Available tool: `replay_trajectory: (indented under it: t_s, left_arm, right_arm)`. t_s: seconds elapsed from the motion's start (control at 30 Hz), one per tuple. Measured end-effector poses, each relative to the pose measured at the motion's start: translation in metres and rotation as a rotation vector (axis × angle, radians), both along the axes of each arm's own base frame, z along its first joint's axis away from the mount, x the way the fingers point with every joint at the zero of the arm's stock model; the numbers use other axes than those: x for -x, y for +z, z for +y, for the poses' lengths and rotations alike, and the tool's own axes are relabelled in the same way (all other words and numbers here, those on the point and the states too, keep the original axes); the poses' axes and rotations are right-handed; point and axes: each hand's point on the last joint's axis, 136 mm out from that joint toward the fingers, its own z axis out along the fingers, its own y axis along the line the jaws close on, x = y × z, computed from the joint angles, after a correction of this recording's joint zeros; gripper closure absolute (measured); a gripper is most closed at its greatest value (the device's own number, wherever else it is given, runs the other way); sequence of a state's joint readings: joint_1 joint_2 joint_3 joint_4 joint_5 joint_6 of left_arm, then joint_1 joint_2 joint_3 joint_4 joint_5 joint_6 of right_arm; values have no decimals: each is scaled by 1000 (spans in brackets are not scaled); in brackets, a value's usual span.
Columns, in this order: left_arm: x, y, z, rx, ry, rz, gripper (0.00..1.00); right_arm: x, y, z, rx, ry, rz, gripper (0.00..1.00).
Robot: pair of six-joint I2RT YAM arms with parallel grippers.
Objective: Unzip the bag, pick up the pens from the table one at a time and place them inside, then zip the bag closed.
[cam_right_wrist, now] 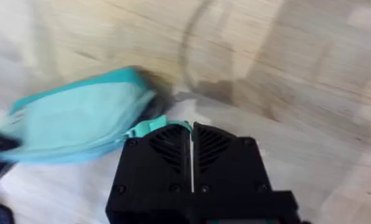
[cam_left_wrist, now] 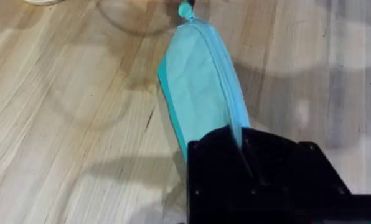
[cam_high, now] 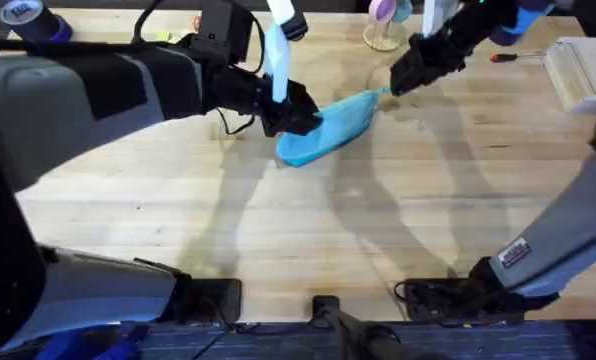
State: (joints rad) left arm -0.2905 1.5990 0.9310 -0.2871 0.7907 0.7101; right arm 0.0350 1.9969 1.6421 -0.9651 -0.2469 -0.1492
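Observation:
The turquoise bag (cam_high: pixel 333 130) lies slanted on the table (cam_high: pixel 308 230), its zipper closed along the top edge (cam_left_wrist: pixel 220 68). My left gripper (cam_high: pixel 300 118) is shut on the bag's near-left end (cam_left_wrist: pixel 238 140). At the far-right end, my right gripper (cam_high: pixel 398 85) is shut on the teal zipper pull (cam_right_wrist: pixel 149 127), which sticks out beside its closed fingers (cam_right_wrist: pixel 167 149). A sliver of yellow-green (cam_high: pixel 160 37) shows beyond the left arm; too little of it shows to tell whether it is a pen.
A small red-handled screwdriver (cam_high: pixel 506 57) lies at the back right beside a pale box (cam_high: pixel 578 70). A clear stand with pink and blue rolls (cam_high: pixel 383 30) stands behind the bag. A purple roll (cam_high: pixel 33 20) sits at the back left. Bare wood stretches in front of the bag.

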Motion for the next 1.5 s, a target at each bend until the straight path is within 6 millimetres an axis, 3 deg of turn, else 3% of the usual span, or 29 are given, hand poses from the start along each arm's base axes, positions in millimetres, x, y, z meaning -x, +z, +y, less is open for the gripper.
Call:
replay_trajectory:
  t_s: [0.13, 0.2, 0.57, 0.7, 0.73, 0.93, 1.03, 1.2, 1.23, 1.4, 1.5]
  left_arm:
    - [1, 0, 0, -1, -1, 3, 957]
    - [1, 0, 0, 0, -1, 4, 957]
    - [1, 0, 0, 0, 0, 4, 957]
    - [1, 0, 0, 0, 0, 5, 957]
    - [1, 0, 0, 0, -1, 5, 957]
    - [1, 0, 0, 0, 0, 5, 957]
    - [1, 0, 0, 0, 0, 5, 957]
    - [1, 0, 0, -1, 0, 4, 946]
    - [1, 0, 0, 0, -2, 5, 846]
    - [2, -1, 1, -2, 1, 13, 68]
    - [2, -1, 1, -2, 2, 18, 10]
  right_arm:
    - [0, -41, -14, 22, -26, 90, 968]
    - [0, -51, -18, 20, -39, 114, 968]
    - [-2, -47, -25, 43, -55, 113, 969]
    - [-1, -29, -24, 50, -51, 103, 964]
    - [-2, -20, -23, 50, -53, 85, 901]
    - [-7, 50, -16, 47, -38, -85, 54]
    - [-2, 80, -16, 45, -37, -155, 5]
    - [2, 104, -16, 43, -39, -213, 4]
    - [2, 105, -16, 43, -39, -216, 4]
    - [3, 106, -16, 43, -39, -214, 4]
    - [3, 106, -16, 43, -38, -215, 5]
